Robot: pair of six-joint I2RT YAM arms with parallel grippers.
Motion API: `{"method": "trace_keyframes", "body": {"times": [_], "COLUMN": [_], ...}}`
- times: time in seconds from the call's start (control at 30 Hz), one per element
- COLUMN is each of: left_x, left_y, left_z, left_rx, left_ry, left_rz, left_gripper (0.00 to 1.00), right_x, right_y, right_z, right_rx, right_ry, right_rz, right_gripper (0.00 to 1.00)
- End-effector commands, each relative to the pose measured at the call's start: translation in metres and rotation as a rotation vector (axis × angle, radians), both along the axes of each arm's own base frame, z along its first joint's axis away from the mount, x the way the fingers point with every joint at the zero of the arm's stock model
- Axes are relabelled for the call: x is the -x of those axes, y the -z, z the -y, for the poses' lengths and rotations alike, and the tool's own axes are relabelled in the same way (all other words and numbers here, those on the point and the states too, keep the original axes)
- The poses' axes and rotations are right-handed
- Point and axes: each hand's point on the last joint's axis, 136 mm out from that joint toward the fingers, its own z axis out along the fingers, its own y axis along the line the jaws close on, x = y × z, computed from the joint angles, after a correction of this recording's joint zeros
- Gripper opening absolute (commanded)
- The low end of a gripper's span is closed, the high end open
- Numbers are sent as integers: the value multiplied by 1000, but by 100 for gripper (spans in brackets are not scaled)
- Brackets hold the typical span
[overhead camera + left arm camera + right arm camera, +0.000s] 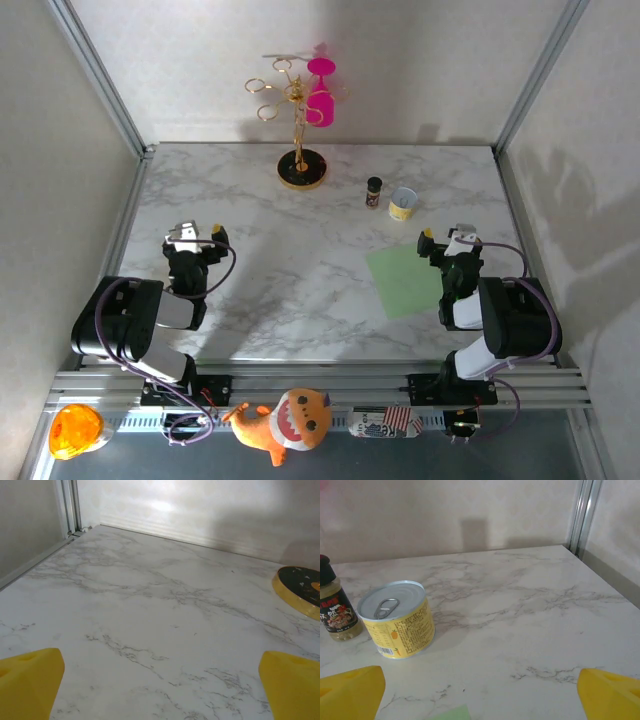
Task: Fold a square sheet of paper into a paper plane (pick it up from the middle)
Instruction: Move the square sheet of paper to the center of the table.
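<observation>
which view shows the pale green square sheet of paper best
Top external: nearly the whole pale green paper square lies flat on the marble table, right edge under the right arm. Right wrist catches one corner at its bottom edge. Left wrist faces bare marble.

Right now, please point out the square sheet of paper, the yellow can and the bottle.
square sheet of paper [405,282]: top external view, its middle
yellow can [402,630]: right wrist view, side label
bottle [336,614]: right wrist view, front label
</observation>
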Motion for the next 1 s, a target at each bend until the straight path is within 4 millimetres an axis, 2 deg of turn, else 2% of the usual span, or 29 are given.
{"method": "trace_keyframes", "body": {"times": [0.0, 0.97], "left_x": [-6, -7], "left_y": [-13, -11], "left_z": [1, 1], "left_rx": [-13, -7], "left_ry": [-1, 6], "left_rz": [45, 40], "left_gripper": [99, 99], "right_x": [-6, -6], "right_y": [-12, -12], "right_z": [6, 6], "right_rx": [0, 0], "right_ry": [31, 32], "right_rz": [47, 45], "right_gripper": [99, 99]}}
